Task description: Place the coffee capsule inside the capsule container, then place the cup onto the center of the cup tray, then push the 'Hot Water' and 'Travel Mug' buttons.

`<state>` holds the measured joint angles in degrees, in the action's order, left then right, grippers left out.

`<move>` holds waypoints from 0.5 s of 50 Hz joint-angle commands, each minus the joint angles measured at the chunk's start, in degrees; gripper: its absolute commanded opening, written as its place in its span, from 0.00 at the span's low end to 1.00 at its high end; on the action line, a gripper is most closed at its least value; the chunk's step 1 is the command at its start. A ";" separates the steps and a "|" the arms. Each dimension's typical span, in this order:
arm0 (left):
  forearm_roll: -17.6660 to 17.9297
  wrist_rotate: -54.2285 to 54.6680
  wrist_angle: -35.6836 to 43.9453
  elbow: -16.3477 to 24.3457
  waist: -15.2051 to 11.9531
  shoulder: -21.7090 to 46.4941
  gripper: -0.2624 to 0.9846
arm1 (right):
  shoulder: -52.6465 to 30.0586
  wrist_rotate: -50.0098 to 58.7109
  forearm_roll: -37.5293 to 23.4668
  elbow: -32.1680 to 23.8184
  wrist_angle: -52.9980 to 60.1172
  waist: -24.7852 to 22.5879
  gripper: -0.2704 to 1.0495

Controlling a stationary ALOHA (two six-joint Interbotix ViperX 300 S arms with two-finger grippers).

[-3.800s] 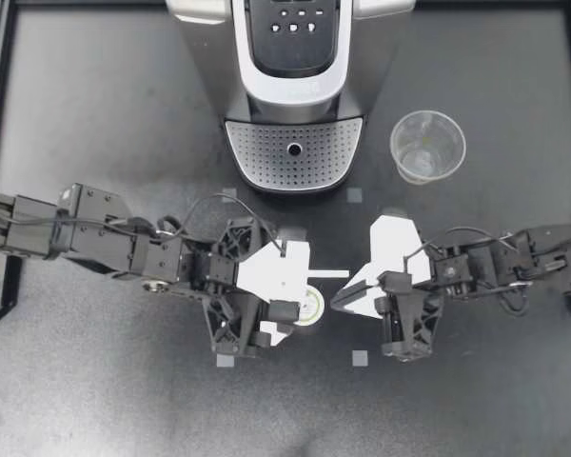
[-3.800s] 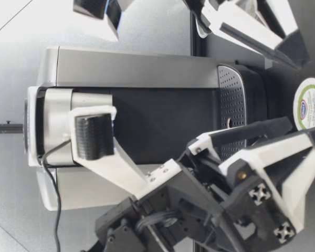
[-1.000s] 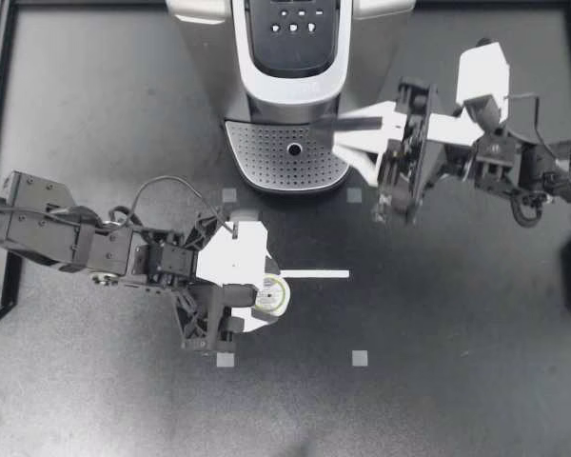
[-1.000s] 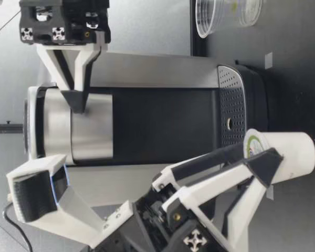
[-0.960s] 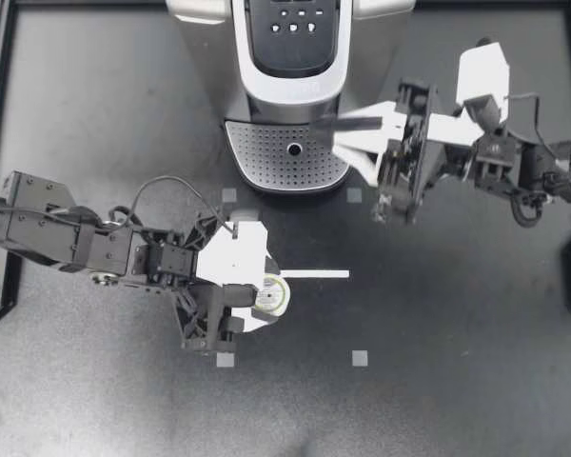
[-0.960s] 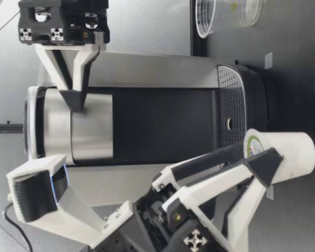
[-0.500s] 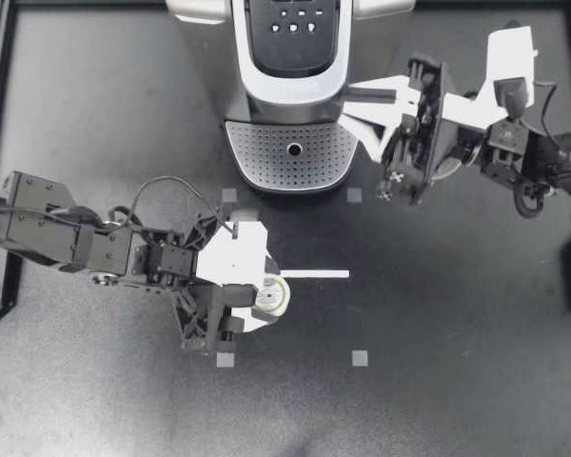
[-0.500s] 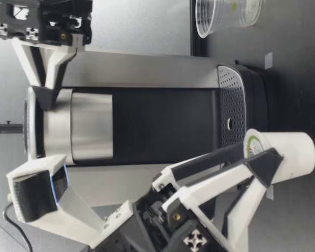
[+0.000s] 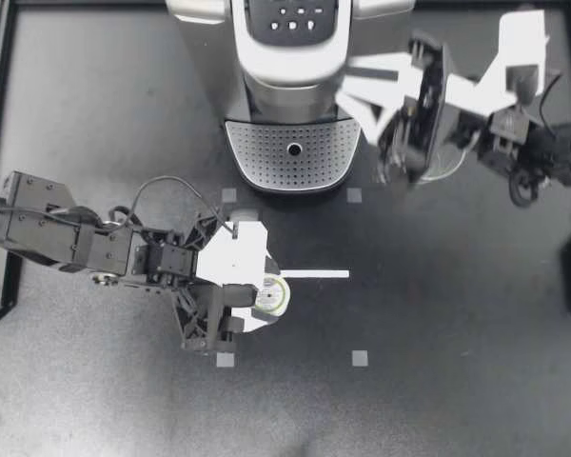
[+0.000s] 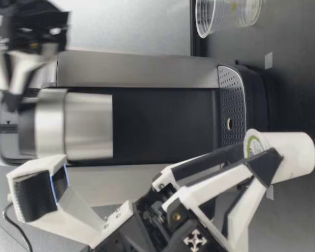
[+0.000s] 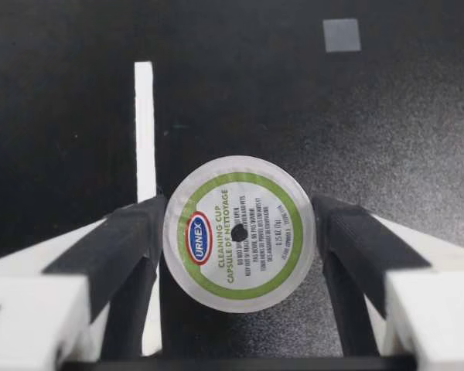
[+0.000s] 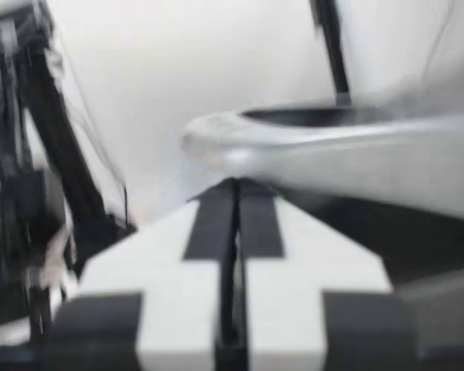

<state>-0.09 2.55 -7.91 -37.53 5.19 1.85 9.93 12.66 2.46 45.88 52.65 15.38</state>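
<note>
Black surface (image 9: 476,314) inside a raised rim carries a coffee machine (image 9: 295,57) at its far edge, with the perforated cup tray (image 9: 293,155) at the machine's foot. My left hand (image 9: 266,298) hangs in front of the machine, well apart from the tray and a little to its left side. It pinches the capsule (image 9: 272,297) from two sides, foil lid upward. A white strip (image 9: 314,274) lies on the surface just beside the capsule.

In the left wrist view both dark pads (image 11: 124,247) press against the capsule's rim.

My right hand (image 9: 354,84) is up at the right side of the machine's head. Its fingers (image 12: 216,224) are pressed together under a silver, blurred part of the machine.

The clear cup (image 10: 228,14) stands on the surface to the machine's right, beside the tray, not on it.
</note>
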 commanded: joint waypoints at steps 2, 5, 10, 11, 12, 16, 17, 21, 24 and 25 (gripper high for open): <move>0.09 0.00 0.53 1.05 0.09 -1.93 0.58 | 2.02 -0.09 -0.26 -2.11 0.09 1.32 0.29; 0.09 0.00 0.53 1.05 0.00 -2.02 0.58 | 2.72 -0.09 -0.53 -2.37 -0.44 1.93 0.29; 0.09 0.00 0.53 1.05 0.00 -2.02 0.58 | 3.69 0.00 -0.88 -2.64 -1.76 2.72 0.29; 0.09 0.00 0.53 1.05 0.09 -2.02 0.58 | 3.87 0.00 -0.88 -2.72 -2.11 2.90 0.29; 0.09 0.00 0.53 1.05 0.09 -2.02 0.58 | 4.04 0.00 -0.88 -2.81 -2.55 3.08 0.29; 0.09 -0.09 0.53 1.14 0.00 -2.02 0.58 | 4.48 0.00 -0.88 -3.16 -4.22 3.87 0.29; 0.09 -0.09 0.53 1.14 0.09 -2.02 0.58 | 4.48 -0.09 -0.79 -3.25 -4.48 4.04 0.29; 0.09 -0.09 0.53 1.23 0.00 -2.02 0.58 | 4.48 -0.09 -0.88 -3.96 -5.36 5.10 0.29; 0.09 -0.09 0.53 1.23 0.00 -2.02 0.58 | 4.48 0.00 -0.97 -4.48 -5.89 5.89 0.29; 0.09 0.00 0.53 1.23 0.09 -2.02 0.58 | 4.39 0.00 -0.97 -4.57 -6.06 6.24 0.29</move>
<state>-0.09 2.55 -7.82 -37.62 5.19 1.76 13.01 12.66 1.32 43.24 46.85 19.69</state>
